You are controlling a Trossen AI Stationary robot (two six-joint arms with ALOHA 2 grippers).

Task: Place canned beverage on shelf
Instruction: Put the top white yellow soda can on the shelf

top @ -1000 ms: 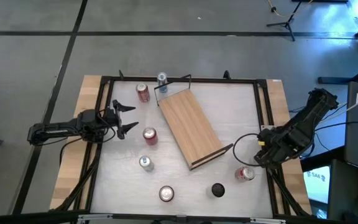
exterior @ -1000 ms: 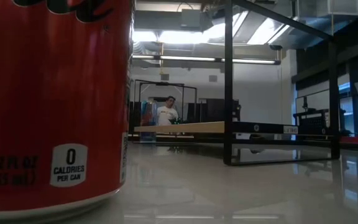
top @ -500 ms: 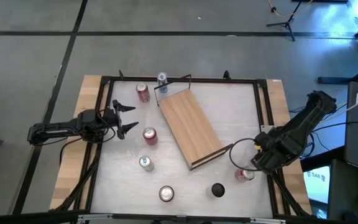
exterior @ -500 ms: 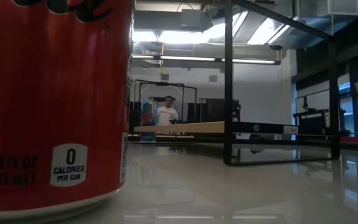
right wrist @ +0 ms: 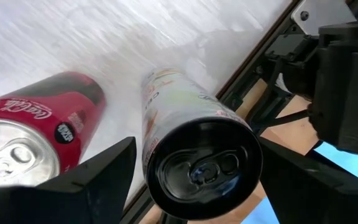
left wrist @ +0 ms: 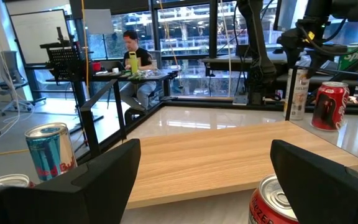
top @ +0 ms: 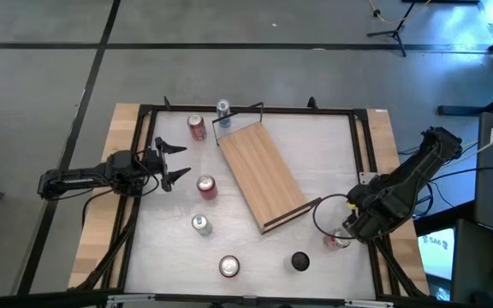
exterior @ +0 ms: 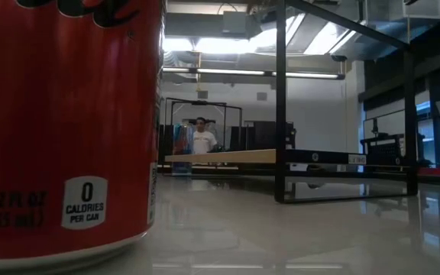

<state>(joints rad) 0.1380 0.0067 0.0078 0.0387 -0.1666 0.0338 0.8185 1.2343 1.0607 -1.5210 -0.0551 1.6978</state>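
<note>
Your right gripper hangs open over a pale can; lower, then close; left gripper waits open.

Setting. A grey concrete floor crossed by dark tape lines surrounds the work area; a tripod base stands on it at the far side. Low view: bright ceiling light panels, a pale back wall, and a person standing in the distance. Left wrist view: a whiteboard, an office chair, large windows, and a seated person at a desk.
</note>
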